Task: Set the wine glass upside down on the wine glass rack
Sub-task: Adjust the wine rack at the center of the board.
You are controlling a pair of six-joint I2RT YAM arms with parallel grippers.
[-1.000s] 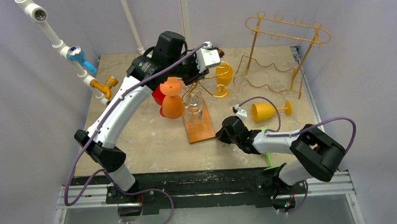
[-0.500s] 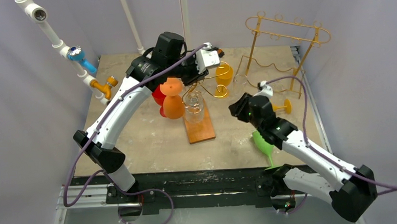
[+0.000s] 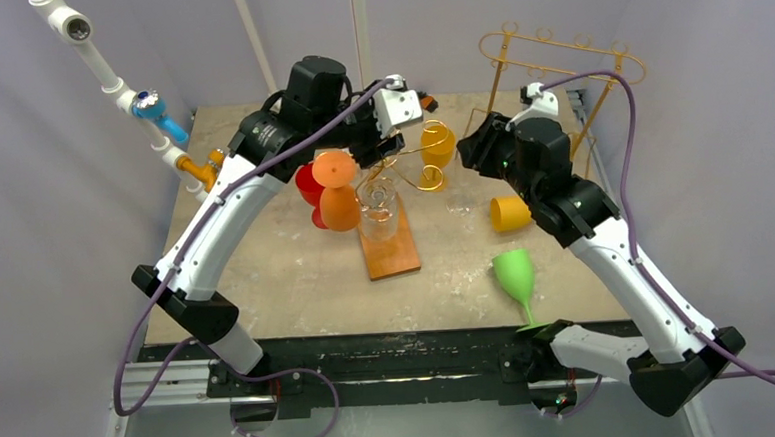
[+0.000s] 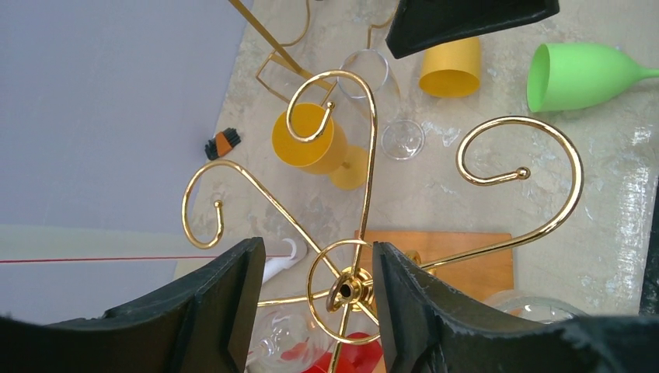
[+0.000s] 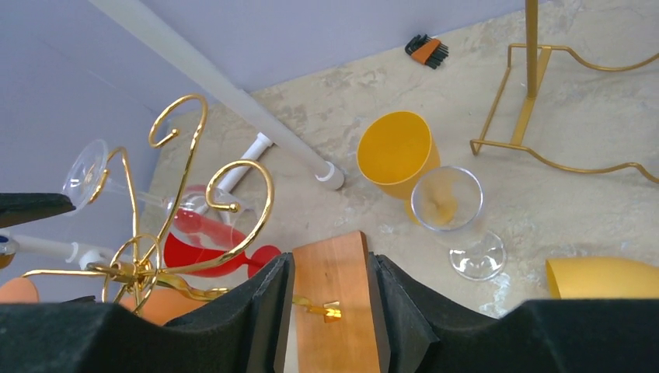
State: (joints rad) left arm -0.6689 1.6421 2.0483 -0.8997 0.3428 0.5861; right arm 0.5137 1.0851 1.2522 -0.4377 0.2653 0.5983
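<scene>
Pale lilac walls [image 3: 55, 246] enclose a mottled beige tabletop [image 3: 296, 273]. The gold wire wine glass rack [image 3: 390, 253], on a wooden base, carries an orange plastic glass [image 3: 337, 196] upside down. The clear wine glass [image 5: 447, 200] sits on the tabletop just beside a yellow goblet [image 5: 395, 155]. The left gripper [image 4: 315, 264] is spread around the rack's top hub. The right gripper [image 5: 328, 268] is spread and holds nothing.

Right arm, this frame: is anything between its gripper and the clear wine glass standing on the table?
Nothing visible does. The right gripper hangs open above the table, and the clear wine glass stands upright in plain view below. Only the yellow glass crowds it, standing close beside its bowl.
</scene>
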